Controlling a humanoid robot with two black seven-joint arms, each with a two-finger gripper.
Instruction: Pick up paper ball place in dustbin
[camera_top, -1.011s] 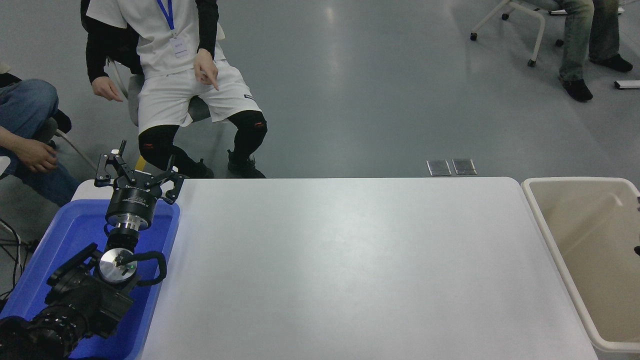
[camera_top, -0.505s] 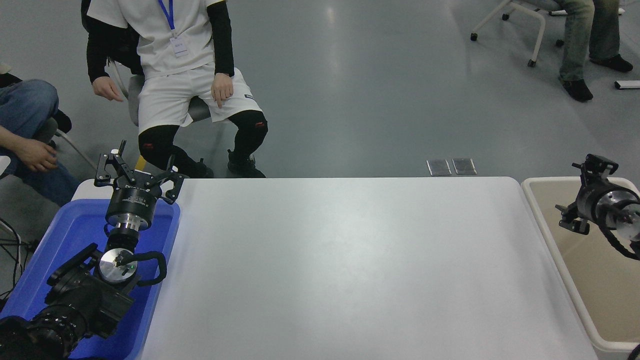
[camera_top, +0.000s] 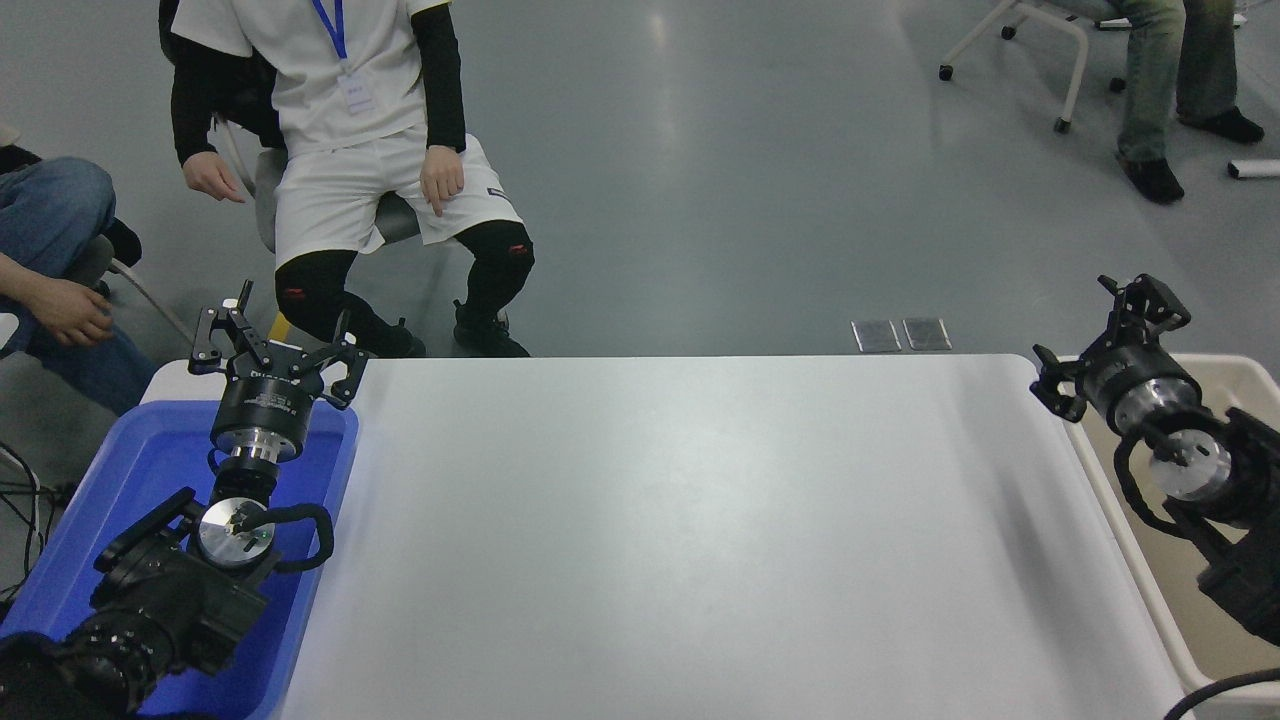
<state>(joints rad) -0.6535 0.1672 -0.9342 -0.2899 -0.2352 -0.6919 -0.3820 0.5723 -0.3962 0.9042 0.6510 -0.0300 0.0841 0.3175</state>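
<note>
Over the dustbin (camera_top: 1245, 375), right gripper (camera_top: 1105, 330) spread, cropped arm.

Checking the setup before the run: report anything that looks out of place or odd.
No paper ball shows anywhere on the white table or in the visible part of the dustbin. Nothing looks spilled, askew or damaged.

tub (camera_top: 120, 470) left — dustbin (camera_top: 1245, 375) right; table (camera_top: 700, 520) between
</note>
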